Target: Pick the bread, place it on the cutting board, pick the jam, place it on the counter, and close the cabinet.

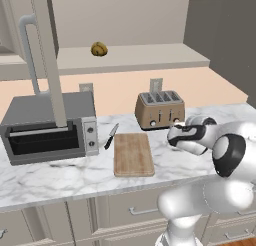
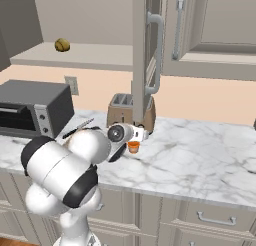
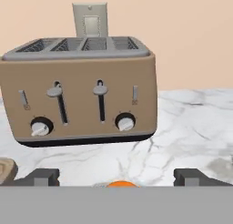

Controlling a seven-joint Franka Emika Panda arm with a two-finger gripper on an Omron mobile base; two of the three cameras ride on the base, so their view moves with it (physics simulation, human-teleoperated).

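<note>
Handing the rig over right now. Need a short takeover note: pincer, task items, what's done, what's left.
Pincer: open, low over the counter in front of the toaster.
Jam: between the fingertips, apparently standing on the counter, not gripped.
Bread: on the cabinet shelf, not moved yet.
Cutting board: on the counter between toaster oven and toaster, nothing on it; a knife lies beside it.
Cabinet: door open.
Done: jam looks placed.
Left: bread to the board, then close the cabinet.
</note>
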